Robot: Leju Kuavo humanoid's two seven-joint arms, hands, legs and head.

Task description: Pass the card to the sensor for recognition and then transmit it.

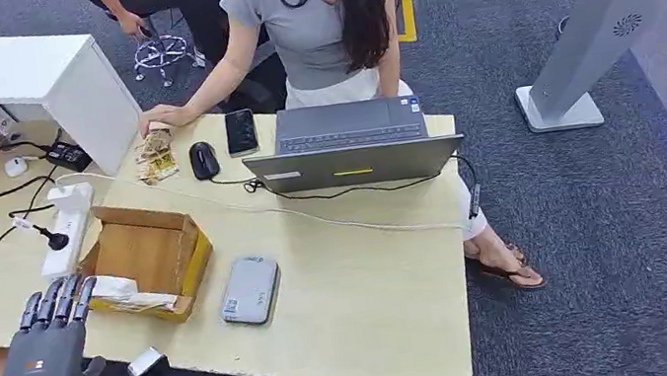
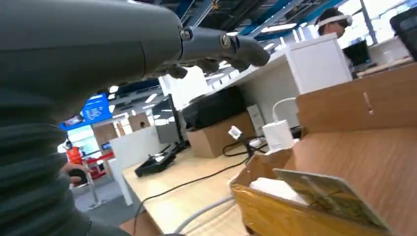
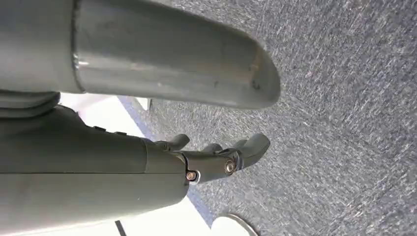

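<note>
left robot hand (image 1: 51,340) beside cardboard box (image 1: 152,256) edge

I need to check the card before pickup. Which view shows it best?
The left wrist view: the card lies close up, tilted on the cardboard box edge. The head view shows it small beside the left hand. The right wrist view faces carpet.

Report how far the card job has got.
Nothing looks done yet. The card lies in the cardboard box, unheld. In hand: the left hand hovers beside that box, fingers spread. The right hand hangs over carpet, holding nothing. Left: grasping, presenting to the grey sensor, then handing over.
</note>
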